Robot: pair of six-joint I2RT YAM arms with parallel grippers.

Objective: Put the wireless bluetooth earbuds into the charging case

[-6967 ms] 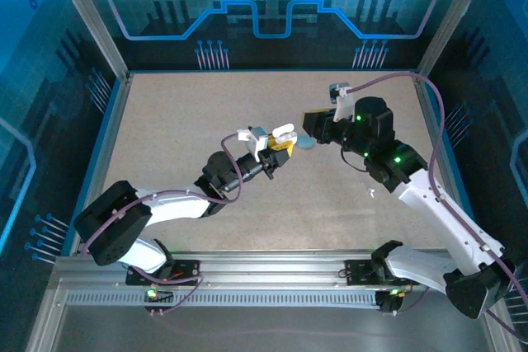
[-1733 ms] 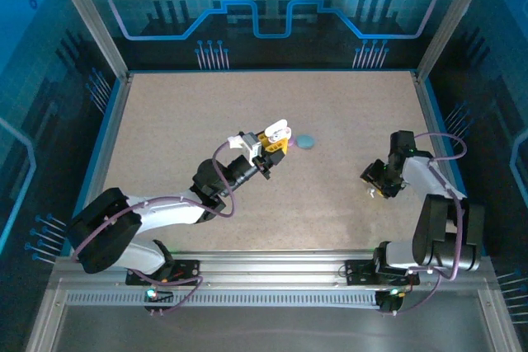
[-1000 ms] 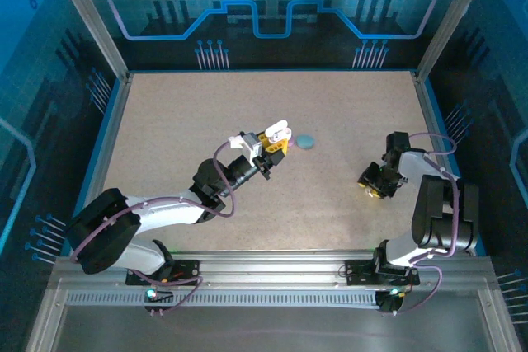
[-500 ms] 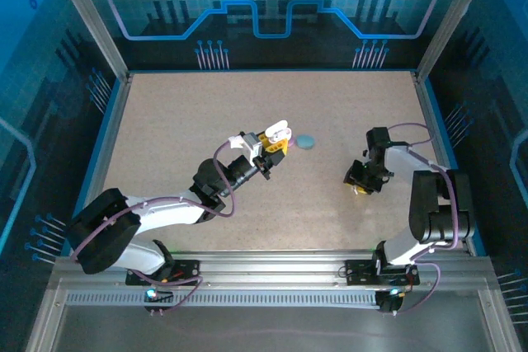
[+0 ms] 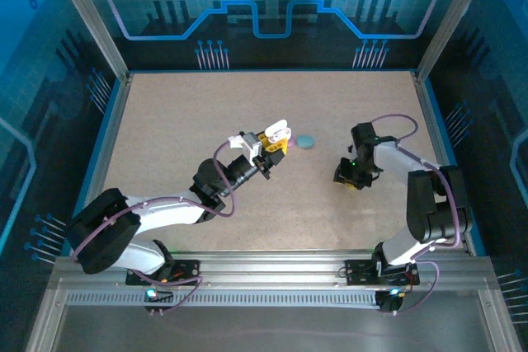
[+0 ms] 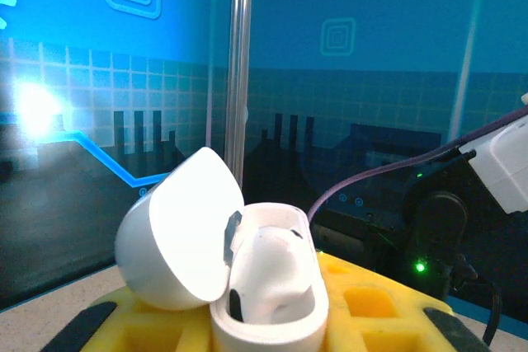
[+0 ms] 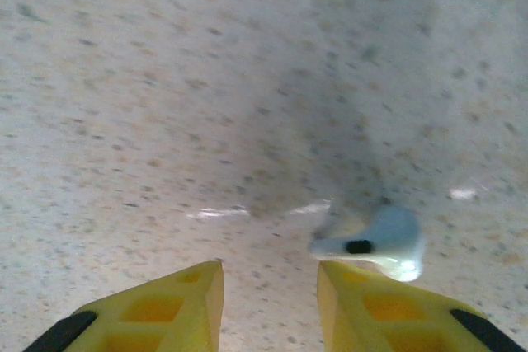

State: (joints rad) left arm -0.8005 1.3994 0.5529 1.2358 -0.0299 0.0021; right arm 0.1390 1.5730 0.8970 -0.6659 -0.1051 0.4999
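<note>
Left fingers (image 6: pixel 363 302) clenched on the open case (image 6: pixel 264 286), raised over the middle of the counter (image 5: pixel 181 121). Right fingers (image 7: pixel 165 307) parted, grasping nothing, low toward the right edge; pale earbud (image 7: pixel 379 243) flat on the counter, just beside one fingertip.

Charging case (image 6: pixel 268 311), white, stood upright, lid hinged open, seated earbud (image 6: pixel 276 257) inside; loose earbud (image 7: pixel 375 241), pale white, dark-ported, was sideways against speckled table (image 7: pixel 165 80).
</note>
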